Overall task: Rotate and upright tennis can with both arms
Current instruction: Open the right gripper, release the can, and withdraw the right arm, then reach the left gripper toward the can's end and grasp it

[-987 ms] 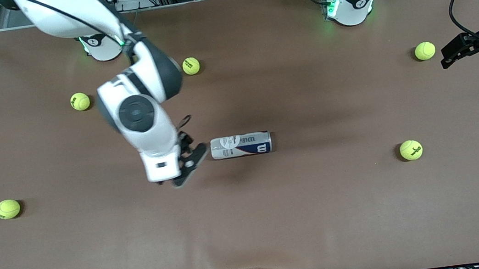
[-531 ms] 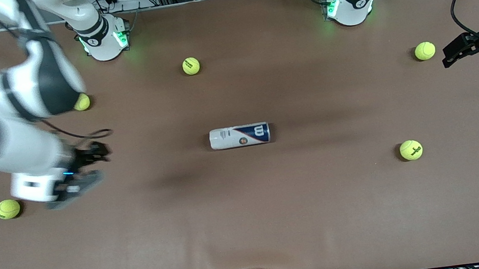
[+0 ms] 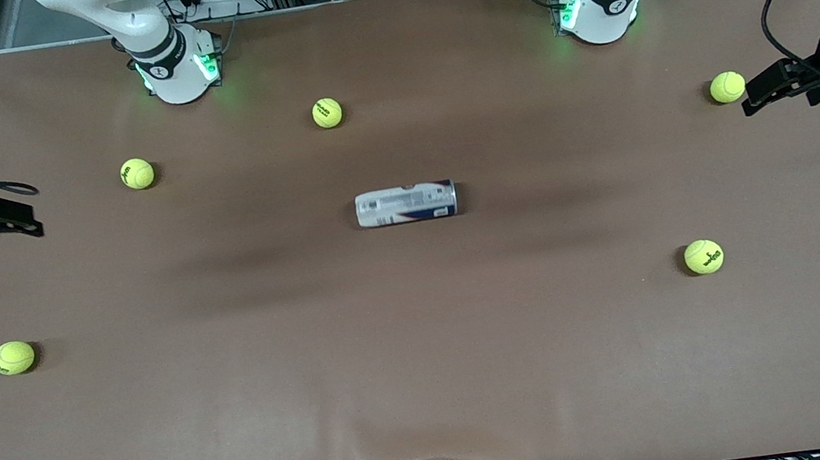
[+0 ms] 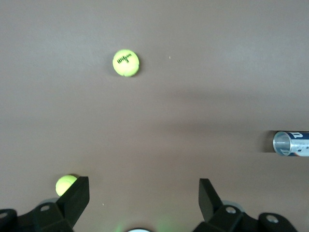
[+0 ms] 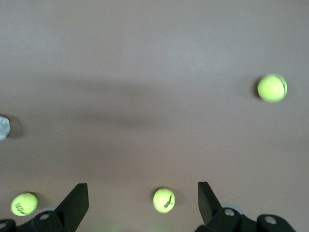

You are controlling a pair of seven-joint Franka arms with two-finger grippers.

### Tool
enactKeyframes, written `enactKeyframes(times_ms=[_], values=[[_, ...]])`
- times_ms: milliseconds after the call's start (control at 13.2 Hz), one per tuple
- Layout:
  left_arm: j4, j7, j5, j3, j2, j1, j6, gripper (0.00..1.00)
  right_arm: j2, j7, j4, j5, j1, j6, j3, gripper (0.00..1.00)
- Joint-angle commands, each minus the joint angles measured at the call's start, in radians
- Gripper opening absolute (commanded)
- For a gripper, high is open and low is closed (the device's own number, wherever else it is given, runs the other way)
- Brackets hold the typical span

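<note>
left tool (image 4: 140, 198) wide open, empty; right tool (image 5: 140, 198) wide open, empty; tennis can (image 3: 406, 204) lying untouched

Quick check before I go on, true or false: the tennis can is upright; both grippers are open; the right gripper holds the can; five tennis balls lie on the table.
1. The tennis can stands upright. False: it lies on its side mid-table.
2. The left gripper and right gripper are both open. True.
3. The right gripper holds the can. False: it is empty, at the right arm's end of the table, well apart from the can.
4. Five tennis balls lie on the table. True.
</note>
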Motion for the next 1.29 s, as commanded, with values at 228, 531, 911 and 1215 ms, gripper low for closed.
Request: enactKeyframes(times_ms=[228,531,911,1215], values=[[0.011,0.026,-0.138,-0.010,0.043,0.000,-0.069,1.00,-0.043,0.201,0.036,0.023,-0.075,-0.053,0.114,1.00],[0.009,0.022,-0.167,-0.010,0.048,0.006,-0.089,1.00,-0.041,0.201,0.063,0.020,-0.096,-0.054,0.122,1.00],[-0.026,0.032,-0.340,-0.006,0.051,0.013,-0.087,1.00,-0.090,0.209,0.067,-0.006,-0.096,-0.154,0.113,1.00],[-0.073,0.035,-0.480,-0.009,0.072,0.012,-0.061,1.00,-0.094,0.205,0.067,-0.008,-0.096,-0.139,0.113,1.00]])
